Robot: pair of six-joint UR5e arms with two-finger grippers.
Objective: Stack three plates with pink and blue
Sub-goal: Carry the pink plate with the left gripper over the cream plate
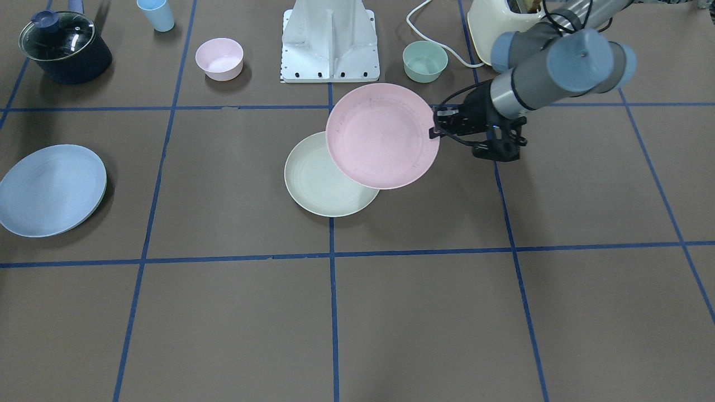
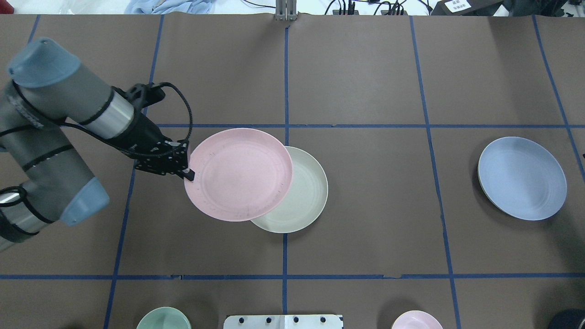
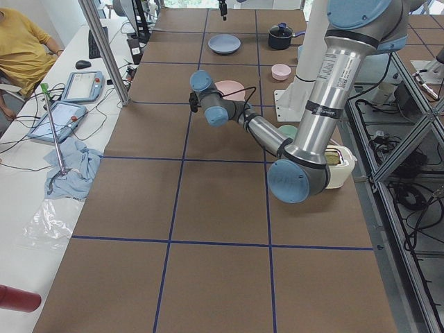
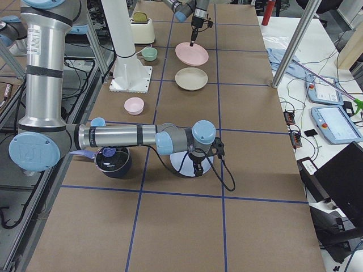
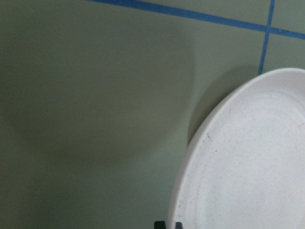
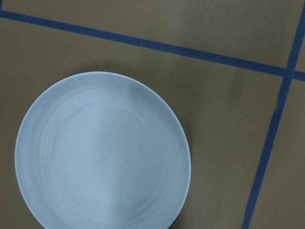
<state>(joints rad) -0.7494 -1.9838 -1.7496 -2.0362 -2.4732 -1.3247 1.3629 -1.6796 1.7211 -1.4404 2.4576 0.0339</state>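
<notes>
My left gripper (image 2: 187, 173) is shut on the left rim of the pale pink plate (image 2: 240, 173) and holds it above the table. The pink plate partly overlaps the cream-white plate (image 2: 304, 201), which lies flat at the table's middle. In the front-facing view the pink plate (image 1: 382, 135) covers the upper right of the cream plate (image 1: 321, 184). The pale blue plate (image 2: 522, 178) lies alone far to the right. The right wrist view looks straight down on the blue plate (image 6: 102, 155). My right gripper (image 4: 197, 170) shows only in the side views, over the blue plate; it is open.
Near the robot's base (image 1: 329, 42) stand a small pink bowl (image 1: 219, 58) and a small mint-green bowl (image 1: 425, 61). A dark lidded pot (image 1: 64, 47), a blue cup (image 1: 156, 14) and a cream toaster (image 1: 497, 25) stand along the same edge.
</notes>
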